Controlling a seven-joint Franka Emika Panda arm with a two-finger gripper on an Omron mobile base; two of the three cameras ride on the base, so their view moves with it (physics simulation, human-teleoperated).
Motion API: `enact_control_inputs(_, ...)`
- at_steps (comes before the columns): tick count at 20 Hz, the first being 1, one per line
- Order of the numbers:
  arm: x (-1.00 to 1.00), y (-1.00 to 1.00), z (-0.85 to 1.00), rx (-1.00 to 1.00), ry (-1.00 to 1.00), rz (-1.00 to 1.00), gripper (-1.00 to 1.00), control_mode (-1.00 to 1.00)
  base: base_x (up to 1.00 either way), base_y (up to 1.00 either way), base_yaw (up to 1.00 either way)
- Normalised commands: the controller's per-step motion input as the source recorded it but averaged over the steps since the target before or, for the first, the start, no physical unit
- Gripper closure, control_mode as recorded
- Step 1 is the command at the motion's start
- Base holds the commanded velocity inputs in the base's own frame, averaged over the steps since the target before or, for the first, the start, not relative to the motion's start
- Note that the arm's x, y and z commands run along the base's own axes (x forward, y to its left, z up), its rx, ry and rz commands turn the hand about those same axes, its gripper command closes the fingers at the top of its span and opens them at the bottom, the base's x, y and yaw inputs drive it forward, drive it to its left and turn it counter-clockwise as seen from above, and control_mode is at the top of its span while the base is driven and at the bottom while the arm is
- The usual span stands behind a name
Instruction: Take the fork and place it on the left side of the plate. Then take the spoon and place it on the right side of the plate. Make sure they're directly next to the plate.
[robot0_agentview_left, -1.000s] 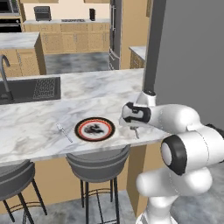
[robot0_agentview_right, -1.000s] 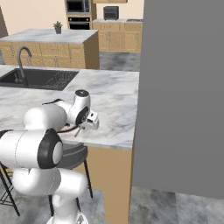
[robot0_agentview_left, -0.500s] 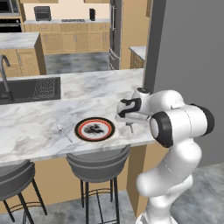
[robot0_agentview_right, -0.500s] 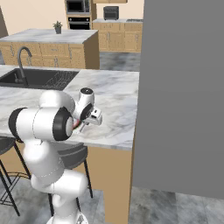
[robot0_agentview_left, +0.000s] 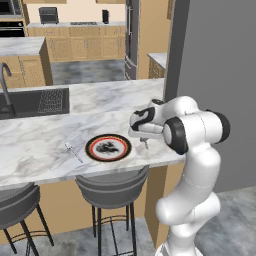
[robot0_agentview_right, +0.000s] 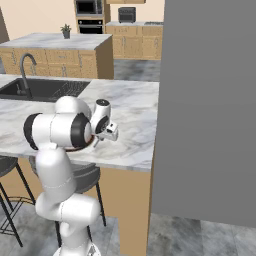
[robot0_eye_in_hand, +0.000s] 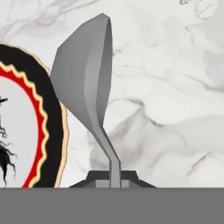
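Note:
The plate (robot0_agentview_left: 108, 147) with its red-and-black rim lies on the marble counter near the front edge, and its rim (robot0_eye_in_hand: 41, 113) curves along the left of the hand view. The fork (robot0_agentview_left: 73, 151) lies flat on the counter just left of the plate. My gripper (robot0_agentview_left: 144, 140) hangs low over the counter just right of the plate, shut on the handle of the spoon (robot0_eye_in_hand: 87, 83). The spoon's grey bowl points away from the hand, just beside the plate's rim. In the right base view the hand (robot0_agentview_right: 106, 131) hangs over the counter.
A sink with a tap (robot0_agentview_left: 6, 87) is set into the counter at the far left. A tall grey wall panel (robot0_agentview_left: 215, 75) stands right of the arm. Two stools (robot0_agentview_left: 112, 185) sit below the counter's front edge. Bare marble (robot0_agentview_left: 115, 97) lies behind the plate.
The arm's upper links have swung upright, and the gripper, still shut on the spoon, has shifted slightly left toward the plate's right rim. Plate and fork have not moved.

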Motion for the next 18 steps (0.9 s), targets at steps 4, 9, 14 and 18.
enact_control_inputs(4, 0.06, 0.02, -0.32, 0.00, 0.05, 0.00, 1.00, -1.00, 0.00, 0.00, 0.00)
enact_control_inputs(9, -0.07, 0.03, -0.41, 0.00, 0.04, 0.00, 1.00, -1.00, 0.00, 0.00, 0.00)
enact_control_inputs(14, 0.04, 0.11, -0.33, 0.01, 0.01, 0.00, 1.00, -1.00, 0.00, 0.00, 0.00)
enact_control_inputs(18, 0.20, 0.14, -0.20, 0.02, 0.00, 0.00, 1.00, -1.00, 0.00, 0.00, 0.00)
